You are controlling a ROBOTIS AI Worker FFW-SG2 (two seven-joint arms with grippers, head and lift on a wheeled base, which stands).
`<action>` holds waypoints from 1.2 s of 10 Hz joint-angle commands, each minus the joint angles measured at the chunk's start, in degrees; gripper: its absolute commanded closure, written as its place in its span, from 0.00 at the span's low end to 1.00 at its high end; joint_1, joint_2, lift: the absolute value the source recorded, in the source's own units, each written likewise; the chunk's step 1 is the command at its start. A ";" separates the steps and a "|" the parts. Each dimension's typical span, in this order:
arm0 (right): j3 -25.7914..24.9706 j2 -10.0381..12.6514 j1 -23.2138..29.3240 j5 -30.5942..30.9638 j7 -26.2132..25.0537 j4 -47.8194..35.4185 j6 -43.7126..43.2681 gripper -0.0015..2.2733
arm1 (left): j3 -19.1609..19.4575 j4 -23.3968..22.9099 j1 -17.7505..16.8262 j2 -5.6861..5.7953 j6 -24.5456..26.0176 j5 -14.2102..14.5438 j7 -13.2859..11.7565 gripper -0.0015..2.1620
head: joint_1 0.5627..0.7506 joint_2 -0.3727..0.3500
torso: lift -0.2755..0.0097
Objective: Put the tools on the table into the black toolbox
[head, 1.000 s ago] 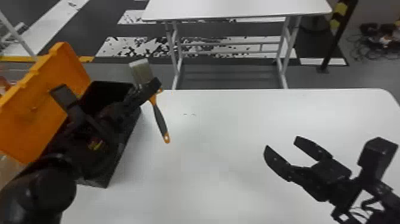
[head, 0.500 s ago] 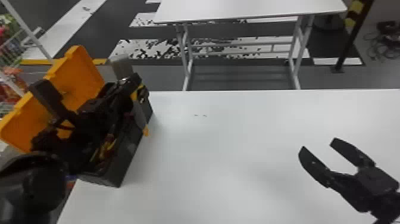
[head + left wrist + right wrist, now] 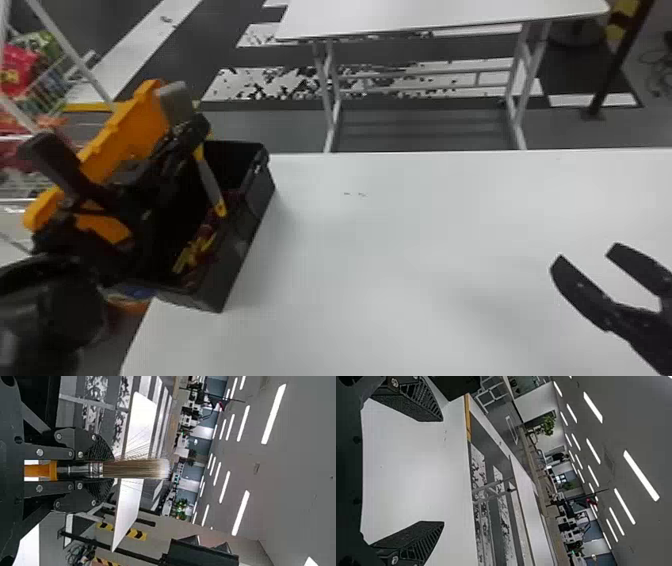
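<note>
The brush (image 3: 212, 188) is in the grasp of the left gripper (image 3: 199, 127), above the black toolbox (image 3: 242, 257). Its bristles point up and its handle slants down over the open box; whether the handle tip touches anything inside, I cannot tell. In the left wrist view the two fingers clamp the metal collar from both sides, and a few stray hairs fan out around the bristles.

Nearest, the left arm (image 3: 50, 310) comes in at the lower left of the head view. Over at the right edge the right gripper (image 3: 587, 251) is released, fingers spread wide above the white table (image 3: 425, 250). The toolbox sits at the table's left end, with yellow and red tools (image 3: 195, 250) lying in it and its orange lid (image 3: 131, 127) raised on the left side.

Beyond the table's far edge comes grey floor (image 3: 420, 125), then a second white table (image 3: 425, 15) on pale metal legs, with a dark post (image 3: 612, 77) near its right end
</note>
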 commanded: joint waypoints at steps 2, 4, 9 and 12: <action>-0.94 0.05 1.01 -0.47 0.07 0.00 -2.27 0.04 | 0.80 3.83 -0.04 -0.85 -5.85 -3.83 0.14 0.89 | 0.70 0.86 | 0.70; -1.29 0.05 1.45 -0.47 0.95 0.17 -2.80 0.05 | 1.77 8.93 -1.27 -3.58 -13.93 -9.54 -0.12 0.72 | 0.70 0.89 | 0.70; -1.47 0.05 2.07 -0.55 1.39 0.44 -5.08 0.05 | 4.41 7.96 3.04 -8.15 -17.45 -8.84 -0.74 0.02 | 0.70 0.97 | 0.70; -1.12 0.05 2.77 -0.29 0.42 0.97 -8.60 0.05 | -1.75 2.78 11.48 -11.40 -25.89 -9.89 3.57 0.02 | 0.70 0.92 | 0.70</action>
